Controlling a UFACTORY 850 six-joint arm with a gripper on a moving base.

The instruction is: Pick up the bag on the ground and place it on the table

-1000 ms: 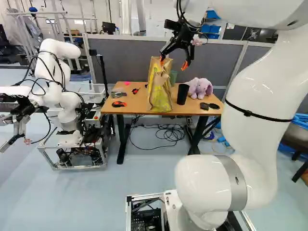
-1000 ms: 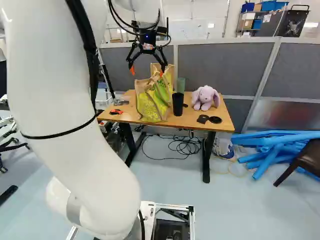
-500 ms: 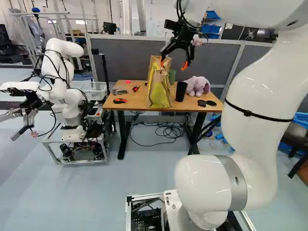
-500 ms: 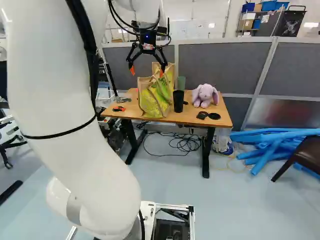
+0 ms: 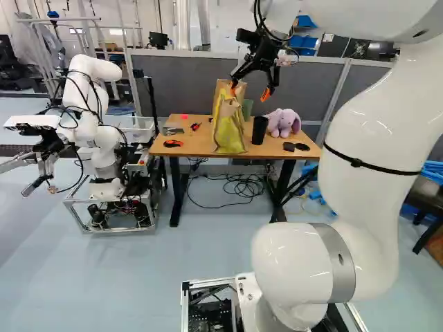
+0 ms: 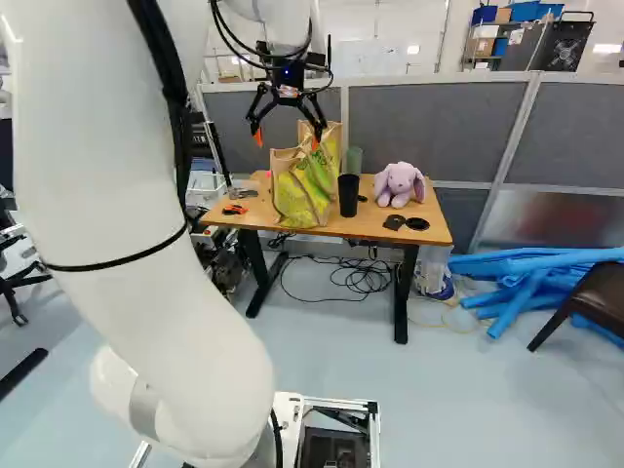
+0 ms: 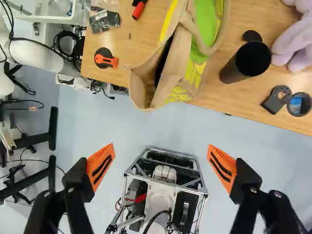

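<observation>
The tan, yellow and green bag (image 5: 228, 131) (image 6: 304, 195) (image 7: 197, 61) stands upright on the wooden table (image 5: 194, 146) (image 6: 375, 226), near its front edge, its handles up. My gripper (image 5: 250, 93) (image 6: 287, 140) hangs high by the bag's top; in the base views one orange pad overlaps the upper part of the bag. In the wrist view the gripper (image 7: 161, 152) is open, its fingers wide apart with nothing gripped, and the bag lies ahead of them. Whether a fingertip touches the bag I cannot tell.
On the table are a black cup (image 6: 348, 195), a green cup (image 6: 354, 161), a purple plush rabbit (image 6: 399, 185), an orange-black tool (image 7: 105, 58) and flat black parts (image 6: 416, 224). Another robot (image 5: 97, 138) stands left of it. Cables (image 6: 361, 278) lie beneath; a grey partition (image 6: 429, 127) rises behind.
The base has moved slightly, shifting the whole scene in both base views. My arm and open gripper hold their pose. The other robot's arm holds its pose. The bag keeps its place on the table.
</observation>
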